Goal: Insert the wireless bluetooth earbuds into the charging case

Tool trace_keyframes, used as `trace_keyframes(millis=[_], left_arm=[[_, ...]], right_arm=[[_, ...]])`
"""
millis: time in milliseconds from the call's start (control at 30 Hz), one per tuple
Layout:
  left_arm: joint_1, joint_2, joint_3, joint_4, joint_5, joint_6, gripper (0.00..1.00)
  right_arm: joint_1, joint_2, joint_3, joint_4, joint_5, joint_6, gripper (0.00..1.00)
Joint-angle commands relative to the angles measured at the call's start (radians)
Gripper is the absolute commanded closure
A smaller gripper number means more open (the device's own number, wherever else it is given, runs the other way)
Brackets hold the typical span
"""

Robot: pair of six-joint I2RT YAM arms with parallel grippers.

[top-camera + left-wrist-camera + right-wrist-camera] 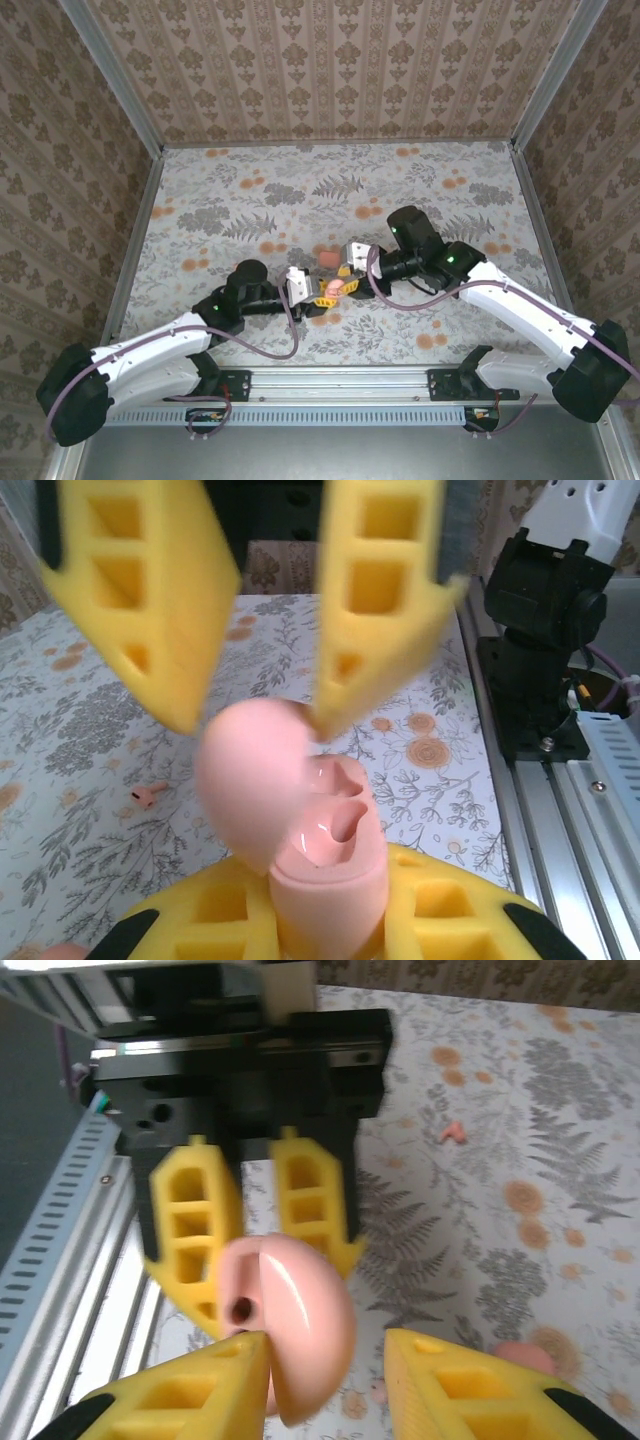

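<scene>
The open case (325, 880) is being clenched in the left pincer (325, 915), the right pincer (330, 1360) being held parted about its lid (250, 780) — which could be knocked shut; an earbud (148, 796) is lying on the desk (80, 700).

Lab test cell, aluminium rail (350, 379), wallpapered walls (330, 60), floral tabletop (250, 190)

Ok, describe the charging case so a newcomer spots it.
Look at the middle of the floral table. The charging case sits there, clamped by the left gripper. Unlike the round pink disc just beyond, it is egg-shaped and hinged open.
</scene>
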Motion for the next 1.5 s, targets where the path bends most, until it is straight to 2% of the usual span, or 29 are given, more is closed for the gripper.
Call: trace_keyframes(millis=[0,233,367,533,733,800,933,1100,1467], left_arm=[[-0.012,-0.010,0.015,0.022,0.036,-0.002,0.82],[-0.010,-0.018,-0.009,0.060,0.004,-0.018,0.83],[0.002,-0.016,-0.055,0.128,-0.082,-0.050,0.83],[0.059,-0.024,-0.130,0.226,-0.228,-0.147,0.83],[0.099,-0.056,-0.142,0.151,-0.332,-0.183,0.83],[0.108,-0.068,-0.144,0.125,-0.390,-0.203,0.83],[0.130,-0.095,-0.160,0.091,-0.523,-0.272,0.84],[0.152,-0.131,-0.147,0.004,-0.569,-0.298,0.84],[0.195,-0.249,-0.173,-0.113,-0.706,-0.372,0.84]], right_arm=[[-0.022,-0.016,0.034,0.023,0.006,0.016,0.64],[-0.025,-0.017,0.031,0.019,0.005,0.029,0.64],[-0.025,-0.041,0.021,0.043,0.008,0.076,0.63],[-0.025,-0.045,0.041,0.026,0.091,0.211,0.63],[-0.025,0.011,0.107,-0.076,0.264,0.491,0.63],[-0.024,0.045,0.129,-0.118,0.335,0.611,0.61],[-0.021,0.135,0.179,-0.216,0.395,0.788,0.59],[0.000,0.278,0.237,-0.324,0.483,0.946,0.56],[0.078,0.529,0.302,-0.261,0.442,1.046,0.56]])
